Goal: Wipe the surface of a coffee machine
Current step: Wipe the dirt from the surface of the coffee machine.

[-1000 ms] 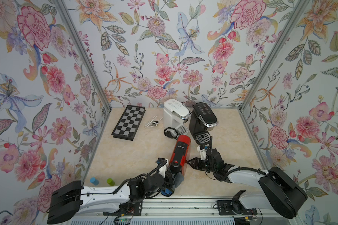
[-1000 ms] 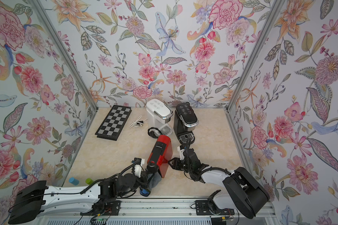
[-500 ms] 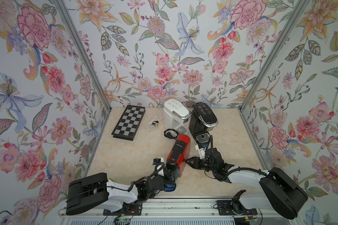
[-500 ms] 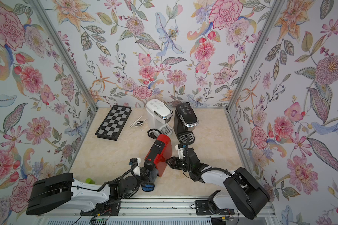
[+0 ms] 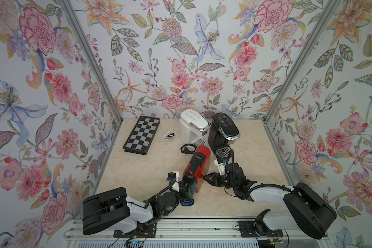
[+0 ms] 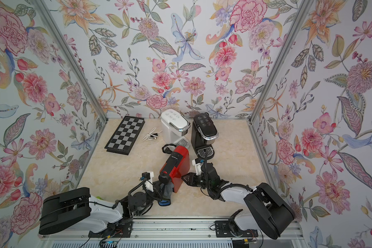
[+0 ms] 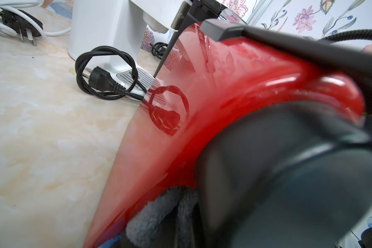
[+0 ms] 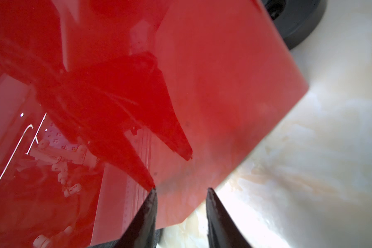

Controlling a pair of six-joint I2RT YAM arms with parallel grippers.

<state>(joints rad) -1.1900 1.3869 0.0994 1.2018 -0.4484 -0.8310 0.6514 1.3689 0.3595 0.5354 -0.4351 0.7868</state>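
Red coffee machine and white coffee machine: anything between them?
A coiled black power cord with its plug lies between the red coffee machine and white coffee machine, seen in both top views and the left wrist view.

Cloth (image 5: 192, 188) nearer red coffee machine (image 5: 199, 160)

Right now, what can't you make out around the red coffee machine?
- Left gripper: fingers hidden in both top views behind the red coffee machine's black head and the grey cloth; left wrist view, only dark blur.
- The grey cloth: mostly cut off by the left wrist frame edge.
- Blue item beside the gripper: too small to identify.
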